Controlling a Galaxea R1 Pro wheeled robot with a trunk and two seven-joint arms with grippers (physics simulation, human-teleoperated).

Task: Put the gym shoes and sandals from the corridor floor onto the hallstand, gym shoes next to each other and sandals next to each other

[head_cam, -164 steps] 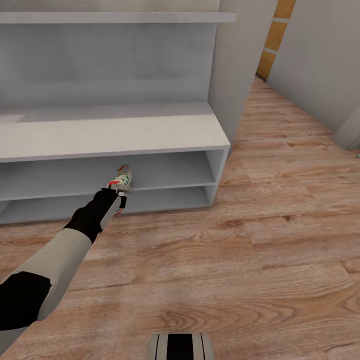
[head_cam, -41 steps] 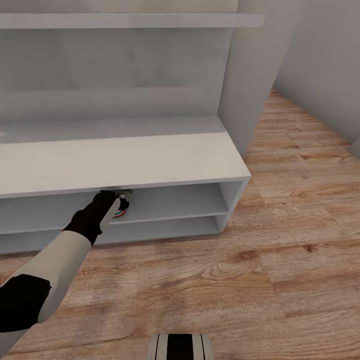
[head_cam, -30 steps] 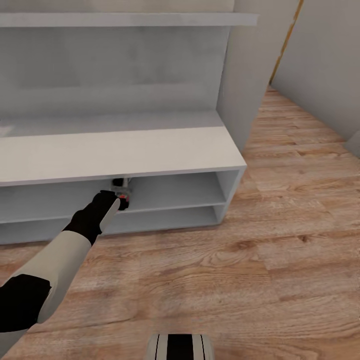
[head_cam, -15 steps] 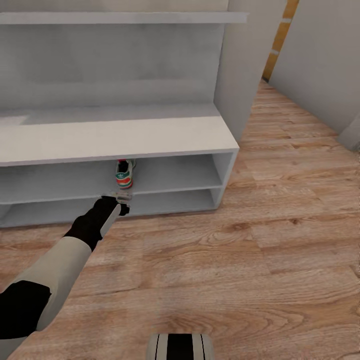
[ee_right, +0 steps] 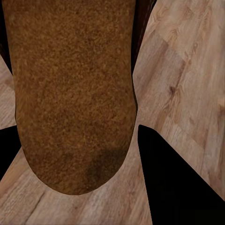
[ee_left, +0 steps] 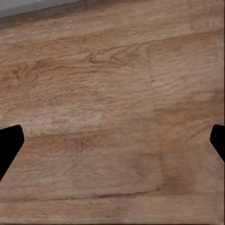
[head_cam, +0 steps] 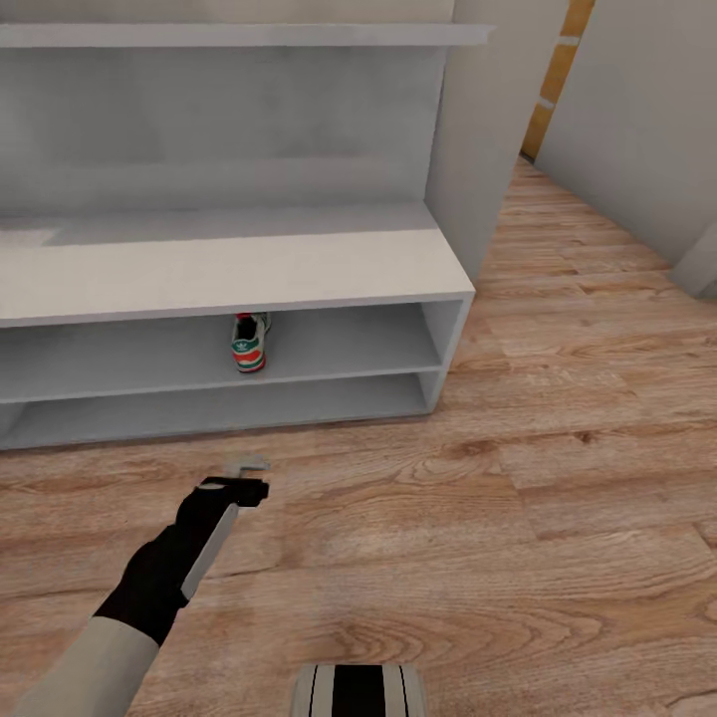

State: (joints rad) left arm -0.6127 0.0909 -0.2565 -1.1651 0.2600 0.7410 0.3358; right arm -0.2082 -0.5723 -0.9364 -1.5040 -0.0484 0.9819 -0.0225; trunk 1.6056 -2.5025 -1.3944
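One gym shoe (head_cam: 249,342) stands in the upper open compartment of the white hallstand (head_cam: 249,264), heel patch facing me. My left gripper (head_cam: 245,472) hangs open above the corridor floor (head_cam: 498,498) in front of the rack, well clear of the shoe. In the left wrist view its fingers (ee_left: 9,145) are spread wide over bare planks, around the left gripper's (ee_left: 112,145) empty middle. My right gripper (ee_right: 75,136) is shut on a sandal (ee_right: 70,84), whose brown grainy sole lies between the black fingers (ee_right: 178,183). The other gym shoe and the other sandal are out of view.
A thin white wall shelf (head_cam: 239,35) runs above the rack. A tall white panel (head_cam: 478,129) stands at the rack's right end, with an orange door (head_cam: 553,70) beyond it and a wall (head_cam: 647,119) at the right. My base (head_cam: 358,692) shows at the bottom edge.
My left gripper carried the gym shoe into the upper compartment, let go of it and drew back over the floor. The shoe stays on the shelf. The camera also shifted.
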